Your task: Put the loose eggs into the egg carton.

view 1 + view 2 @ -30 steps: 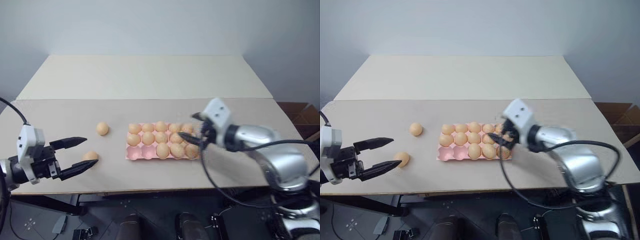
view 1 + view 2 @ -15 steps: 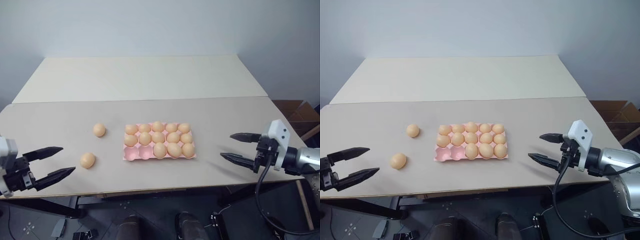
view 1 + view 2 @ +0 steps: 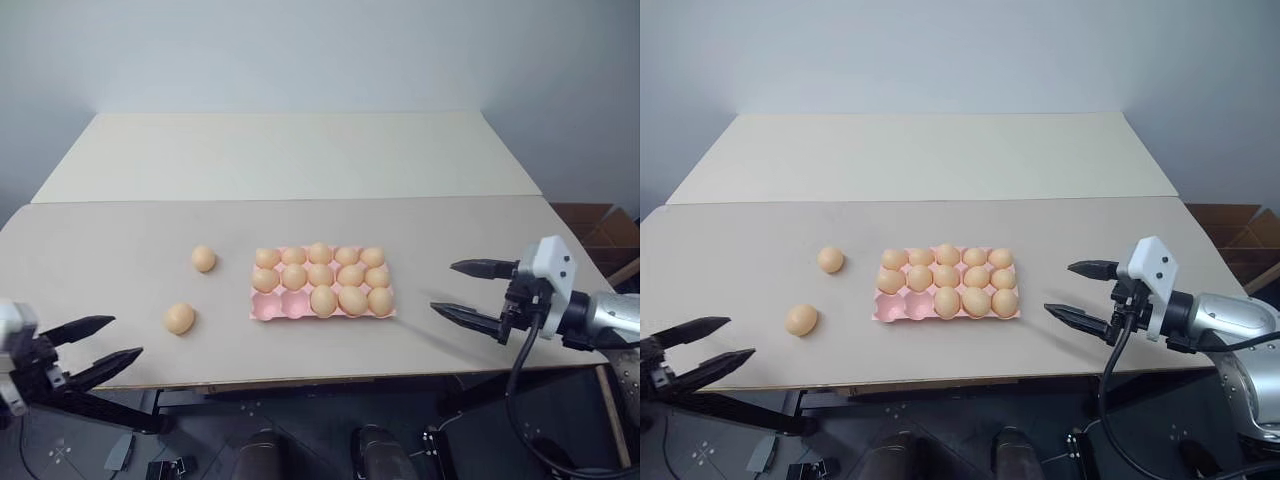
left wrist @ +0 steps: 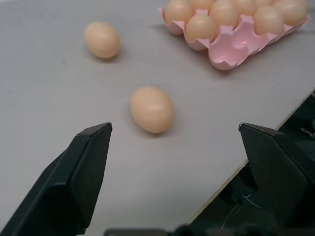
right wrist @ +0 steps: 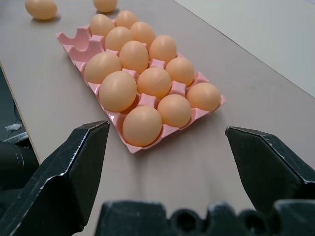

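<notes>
Both arms had drawn back from the middle of the table (image 3: pixel 300 160) since a second earlier, when the right gripper (image 3: pixel 475 290) was over the carton's right end and the left gripper (image 3: pixel 95 342) sat close by the nearer loose egg; each now hung at its own edge, fingers spread wide and holding nothing. Largest in view, the table carried the pink carton (image 3: pixel 267 311) near its front middle, long side running left to right, square to the front edge. Thirteen eggs filled it, leaving two cups bare at the left of the front row, probably the places meant for the pair outside. Those two loose eggs lay just left of the carton, apart from it and from each other: the far egg (image 3: pixel 203 258) near the carton's back corner, the near egg (image 3: pixel 179 318) closer to the front edge. In the left wrist view the near egg (image 4: pixel 152 109) lay on its side, long axis slanting, in line with the gap between the fingers.
</notes>
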You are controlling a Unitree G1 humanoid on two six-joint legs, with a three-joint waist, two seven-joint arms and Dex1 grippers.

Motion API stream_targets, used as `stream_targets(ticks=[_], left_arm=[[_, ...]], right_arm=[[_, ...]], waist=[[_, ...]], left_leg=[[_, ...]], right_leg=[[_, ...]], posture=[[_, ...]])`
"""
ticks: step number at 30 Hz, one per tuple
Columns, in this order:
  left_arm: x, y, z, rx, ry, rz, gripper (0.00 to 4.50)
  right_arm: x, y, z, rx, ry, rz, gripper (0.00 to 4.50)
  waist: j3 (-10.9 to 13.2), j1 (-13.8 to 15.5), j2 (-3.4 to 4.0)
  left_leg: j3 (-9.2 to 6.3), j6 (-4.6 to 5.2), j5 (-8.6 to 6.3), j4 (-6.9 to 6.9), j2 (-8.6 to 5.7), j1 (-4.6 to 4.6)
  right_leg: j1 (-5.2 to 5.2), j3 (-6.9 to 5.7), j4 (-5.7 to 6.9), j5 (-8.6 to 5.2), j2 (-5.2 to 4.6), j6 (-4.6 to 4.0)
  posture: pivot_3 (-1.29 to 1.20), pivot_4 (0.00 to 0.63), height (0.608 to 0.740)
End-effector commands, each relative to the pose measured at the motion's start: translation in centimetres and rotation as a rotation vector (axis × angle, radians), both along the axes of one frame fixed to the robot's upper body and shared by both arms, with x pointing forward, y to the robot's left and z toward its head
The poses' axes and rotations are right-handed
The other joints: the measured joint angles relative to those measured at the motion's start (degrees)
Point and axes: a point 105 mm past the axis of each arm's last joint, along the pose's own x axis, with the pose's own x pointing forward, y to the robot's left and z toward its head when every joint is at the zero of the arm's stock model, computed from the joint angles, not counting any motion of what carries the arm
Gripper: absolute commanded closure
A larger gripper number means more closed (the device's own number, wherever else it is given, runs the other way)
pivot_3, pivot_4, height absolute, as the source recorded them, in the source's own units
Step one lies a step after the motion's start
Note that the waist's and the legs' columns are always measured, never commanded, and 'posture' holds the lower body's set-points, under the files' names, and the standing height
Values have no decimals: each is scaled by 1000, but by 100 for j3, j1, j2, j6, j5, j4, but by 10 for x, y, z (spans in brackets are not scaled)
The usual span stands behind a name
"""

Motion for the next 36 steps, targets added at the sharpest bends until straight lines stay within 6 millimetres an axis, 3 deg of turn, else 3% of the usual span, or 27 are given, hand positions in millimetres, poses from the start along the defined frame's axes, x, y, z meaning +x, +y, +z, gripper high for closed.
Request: stream_targets(ticks=[1,8,11,14,20,23,29,36], left_arm=[[21,-11,-4,-6,1,64,0],[49,-37,-27,-44,80,161,0],[57,-37,-41,20,105,231,0],[65,-36,-49,41,108,279,587],[72,-41,-39,31,48,249,2595],[73,-45,-22,60,-48,189,2595],[72,-91,23,-4,-201,-96,2595],[87,-159,15,-104,-200,-262,2595]], right_arm=[[-3,10,10,15,-48,46,55],[-1,14,10,3,-49,62,55],[-2,16,11,12,-50,70,55],[-1,16,10,9,-49,65,0],[0,17,12,17,-61,53,0],[0,17,13,19,-67,43,0],[1,21,11,29,-75,28,0],[5,24,10,33,-92,2,0]], waist=[[-1,25,-2],[-3,14,-5],[-3,4,-5],[-3,14,-5],[-3,23,-5],[-3,28,-5],[-3,68,-6],[-5,79,-5]], left_leg=[[0,0,0,0,0,0],[-2,1,0,1,-4,-6],[-6,1,-1,0,-4,-5],[-4,1,0,1,-4,-2],[-3,0,0,2,-5,0],[-3,0,0,2,-6,-6],[-2,0,0,4,-7,-8],[1,1,0,15,-16,-11]], right_leg=[[1,0,0,3,0,-1],[-1,6,-3,43,3,22],[-1,7,-3,43,4,22],[2,3,2,44,7,21],[3,5,4,44,5,19],[0,4,-1,43,4,19],[0,2,-2,43,2,17],[9,12,-8,55,1,38]], posture=[[0,150,740],[0,150,740],[0,150,740],[0,150,740],[0,150,740],[0,150,740],[0,150,740],[0,150,740]])
